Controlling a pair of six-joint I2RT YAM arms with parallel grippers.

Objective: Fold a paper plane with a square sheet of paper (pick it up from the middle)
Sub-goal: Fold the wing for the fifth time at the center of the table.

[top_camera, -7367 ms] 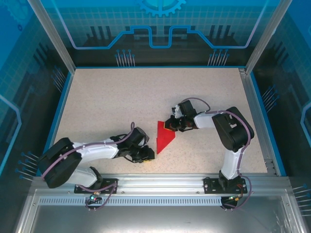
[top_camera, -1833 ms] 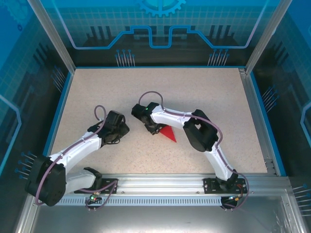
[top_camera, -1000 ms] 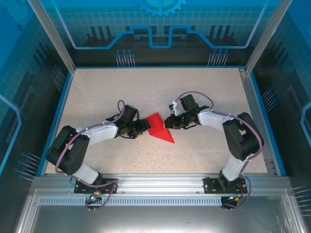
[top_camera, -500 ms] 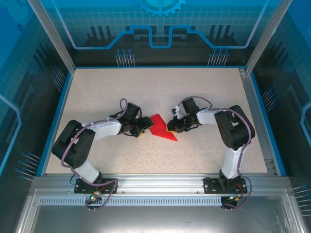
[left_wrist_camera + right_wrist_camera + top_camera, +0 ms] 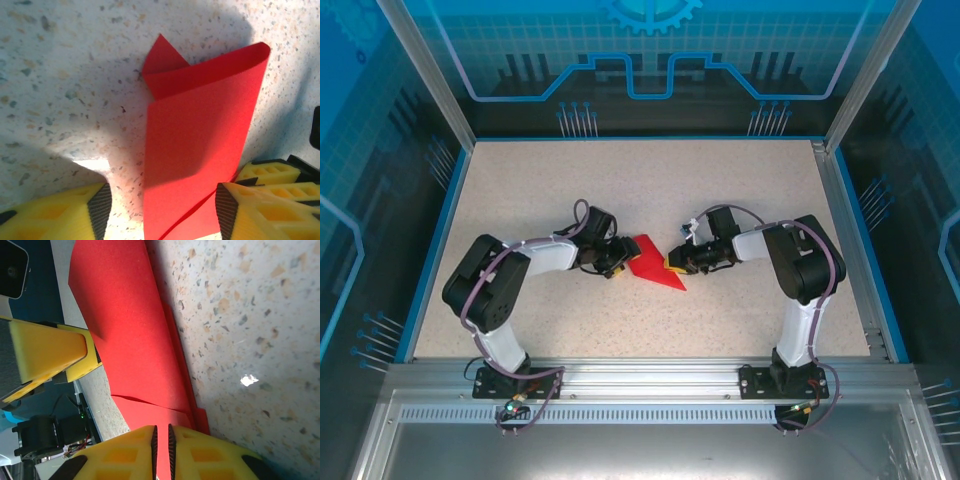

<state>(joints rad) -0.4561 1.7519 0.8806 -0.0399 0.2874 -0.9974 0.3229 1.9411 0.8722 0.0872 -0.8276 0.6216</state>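
Note:
The square sheet of paper (image 5: 651, 264) is bright red and lies folded into a pointed, partly formed paper plane in the middle of the table. My left gripper (image 5: 618, 259) is at its left end. In the left wrist view this gripper (image 5: 160, 210) is open, its yellow fingers (image 5: 75, 212) standing either side of the red paper (image 5: 200, 130), whose far flap curls up. My right gripper (image 5: 674, 263) is at the paper's right end. Its jaws (image 5: 161, 432) are slightly open over the red paper (image 5: 130, 330).
The speckled tabletop (image 5: 620, 190) has a blue rim and transparent walls on three sides. An aluminium rail (image 5: 650, 378) with both arm bases runs along the near edge. In the right wrist view, a left finger (image 5: 50, 350) stands close beside the paper.
The left gripper has moved away from the near rail, up against the paper's left end. The right gripper has shifted slightly and is slightly open at the paper. The paper is still in the middle of the table.

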